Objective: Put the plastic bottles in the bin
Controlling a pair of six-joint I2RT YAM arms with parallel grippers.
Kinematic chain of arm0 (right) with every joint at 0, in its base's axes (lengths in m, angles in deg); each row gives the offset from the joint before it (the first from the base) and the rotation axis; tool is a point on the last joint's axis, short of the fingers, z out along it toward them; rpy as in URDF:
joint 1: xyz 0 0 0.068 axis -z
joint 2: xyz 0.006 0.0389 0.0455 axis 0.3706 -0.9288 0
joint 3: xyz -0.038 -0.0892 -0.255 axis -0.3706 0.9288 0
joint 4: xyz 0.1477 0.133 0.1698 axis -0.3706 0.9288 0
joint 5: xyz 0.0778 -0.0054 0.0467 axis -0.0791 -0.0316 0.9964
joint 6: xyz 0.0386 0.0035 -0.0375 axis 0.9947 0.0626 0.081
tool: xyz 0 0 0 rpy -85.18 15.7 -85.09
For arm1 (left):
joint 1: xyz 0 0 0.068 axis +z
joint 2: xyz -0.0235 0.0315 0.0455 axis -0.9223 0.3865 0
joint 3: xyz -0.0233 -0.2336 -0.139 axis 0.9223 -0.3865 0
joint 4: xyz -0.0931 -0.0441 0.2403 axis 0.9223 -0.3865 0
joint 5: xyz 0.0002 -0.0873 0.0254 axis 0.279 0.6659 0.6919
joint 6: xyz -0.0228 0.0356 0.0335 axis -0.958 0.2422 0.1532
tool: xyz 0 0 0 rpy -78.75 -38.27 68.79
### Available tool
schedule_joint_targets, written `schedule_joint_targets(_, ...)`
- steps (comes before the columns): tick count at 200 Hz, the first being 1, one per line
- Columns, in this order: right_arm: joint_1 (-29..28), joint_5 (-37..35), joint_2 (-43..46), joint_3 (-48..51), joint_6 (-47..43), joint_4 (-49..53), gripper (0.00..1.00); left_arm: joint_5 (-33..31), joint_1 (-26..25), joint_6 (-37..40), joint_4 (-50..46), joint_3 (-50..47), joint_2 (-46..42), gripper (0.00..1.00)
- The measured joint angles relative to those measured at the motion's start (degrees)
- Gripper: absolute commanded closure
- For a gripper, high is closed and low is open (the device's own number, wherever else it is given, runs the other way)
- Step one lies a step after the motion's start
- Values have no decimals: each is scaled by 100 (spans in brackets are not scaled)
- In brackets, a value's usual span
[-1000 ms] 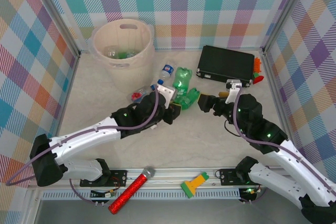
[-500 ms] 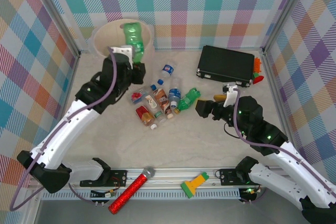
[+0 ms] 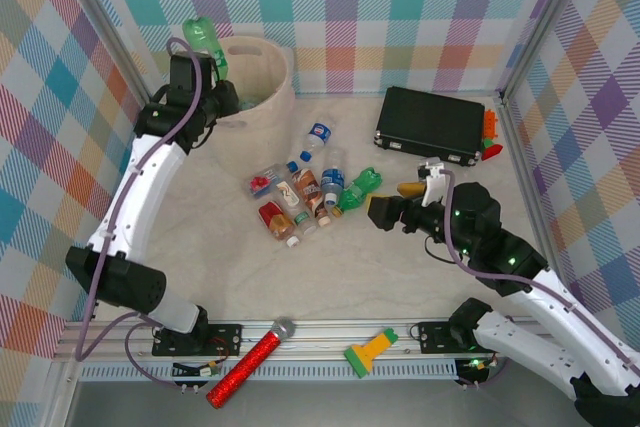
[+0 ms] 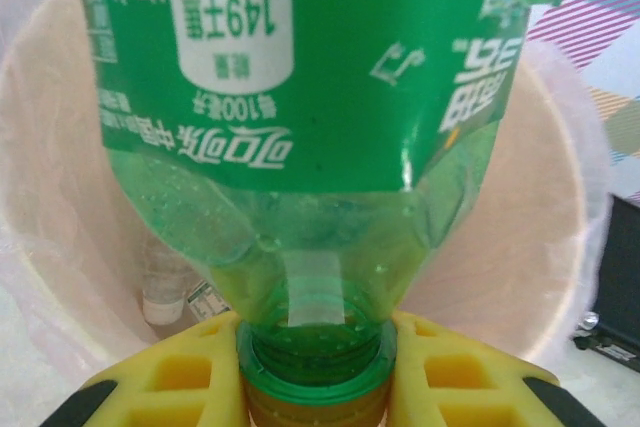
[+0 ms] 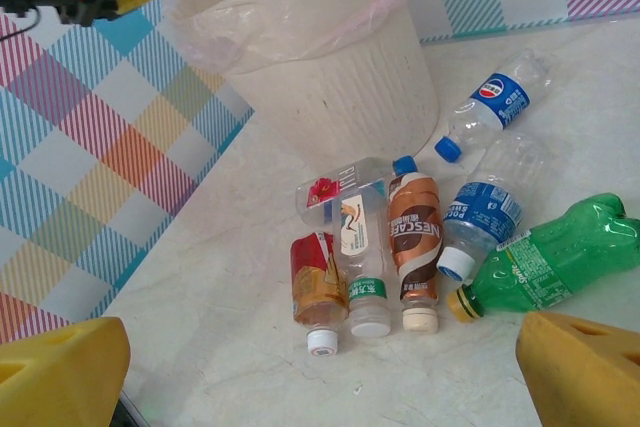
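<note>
Left fingers (image 4: 170,387) pinch the green bottle (image 4: 300,97) by its neck, body poking out over the bin (image 4: 520,247). Right fingers (image 5: 60,367) gape wide, just short of the loose bottles (image 5: 415,237).

bottle (image 3: 203,36) above bin (image 3: 266,107) left rim, other bottles (image 3: 306,188) before bin, case (image 3: 430,119) right

The label of the green bottle (image 4: 300,97) reads upside down from my left wrist: a white panel with "149" and a smaller "100", Chinese characters around both, and larger white Chinese script beside it. From my right wrist I read "NESCAFE" running crosswise on the brown-labelled bottle (image 5: 415,242), and I see the round red, white and blue Pepsi emblem on the blue label of the clear bottle (image 5: 495,102) nearest the bin (image 5: 330,87). The print on the other labels is too small for me to read.
</note>
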Motion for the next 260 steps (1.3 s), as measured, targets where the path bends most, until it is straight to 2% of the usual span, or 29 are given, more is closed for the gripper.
schedule_joint_targets(39, 0, -2, 66, -28, 2, 35, 1, 195, 249, -208, -136, 98, 361, 94)
schedule_joint_targets(52, 0, -2, 66, -28, 4, 35, 1, 258, 295, -264, -131, 120, 367, 82)
schedule_joint_targets(68, 0, -2, 57, -28, 4, 37, 1, 321, 321, -291, -146, 162, 367, 72)
schedule_joint_targets(80, 0, 0, 59, -28, 7, 35, 1, 352, 323, -284, -151, 177, 365, 55)
schedule_joint_targets(111, 0, 0, 28, -28, 9, 33, 1, 457, 326, -374, -133, 184, 343, 30)
schedule_joint_targets(156, 0, 39, -72, -28, 35, 13, 1, 501, 326, -400, -125, 184, 168, 14)
schedule_joint_targets(178, 0, 39, -76, -28, 68, 0, 1, 584, 326, -433, -118, 184, 72, 0)
schedule_joint_targets(227, 0, 35, -245, -28, 96, -9, 1, 920, 306, -546, 59, -46, -295, 0)
schedule_joint_targets(260, 0, -63, -564, -28, 168, -4, 1, 955, 83, -551, 240, -474, -645, 0)
